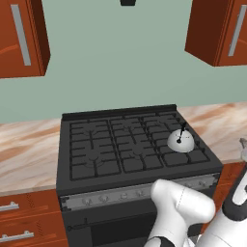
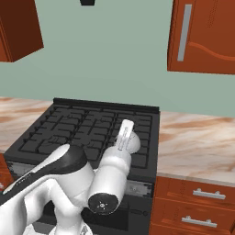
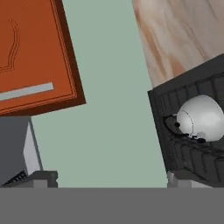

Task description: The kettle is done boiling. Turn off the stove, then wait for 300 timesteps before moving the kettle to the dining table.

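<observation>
The small silver-grey kettle (image 1: pixel 181 141) sits upright on a right-hand burner of the black stove (image 1: pixel 111 144), its thin black handle on top. In the right base view my white forearm covers most of the kettle (image 2: pixel 136 143) on the stove (image 2: pixel 78 124). The hand view is rolled sideways: the kettle (image 3: pixel 203 118) lies at its right on the grates (image 3: pixel 197 166), some way off. My gripper (image 3: pixel 109 179) is open, its fingertips (image 3: pixel 43 177) far apart with nothing between them. The grey knob strip (image 1: pixel 120 195) runs along the stove front. The dining table is out of view.
Marbled wall counters flank the stove on the left (image 1: pixel 24 149) and on the right (image 2: pixel 197 137). Red-brown upper cabinets (image 1: pixel 21 36) (image 2: pixel 202 36) hang on both sides. Drawers with silver handles (image 2: pixel 197 202) sit under the right counter. My arm crosses the stove's front right.
</observation>
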